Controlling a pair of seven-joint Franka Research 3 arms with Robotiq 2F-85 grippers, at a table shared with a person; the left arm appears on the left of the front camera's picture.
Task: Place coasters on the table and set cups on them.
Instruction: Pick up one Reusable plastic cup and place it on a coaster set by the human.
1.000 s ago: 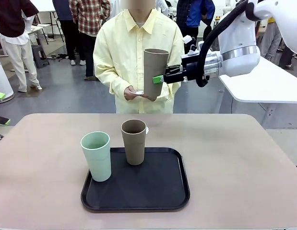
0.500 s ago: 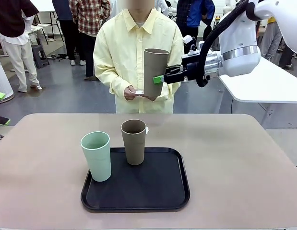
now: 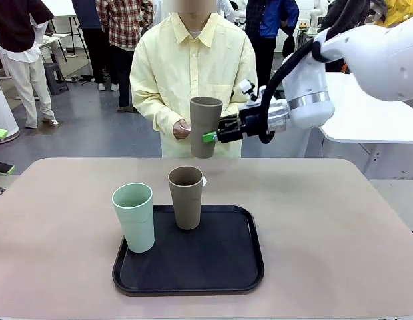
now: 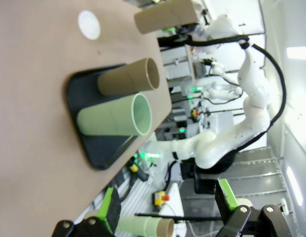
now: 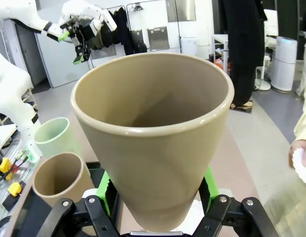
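My right gripper [image 3: 211, 137] is shut on a taupe cup [image 3: 205, 127], held upright in the air past the table's far edge, in front of the person. In the right wrist view this cup [image 5: 153, 133] stands between the green pads [image 5: 208, 186]. A second taupe cup [image 3: 186, 197] and a mint green cup [image 3: 134, 217] stand on the black tray [image 3: 219, 267]. One white coaster [image 4: 89, 24] lies on the table [image 3: 326, 220] just beyond the tray. The person's hand [image 3: 181, 129] holds something white. My left gripper [image 4: 167, 207] hangs open high above the table, holding nothing.
The person in a yellow shirt [image 3: 193, 73] stands close to the far edge. A white table [image 3: 373, 113] is at the back right. Bare tabletop [image 3: 53, 220] lies on both sides of the tray.
My right gripper has come down and to the left with the taupe cup, nearer the table's far edge. The cups on the tray have not moved.
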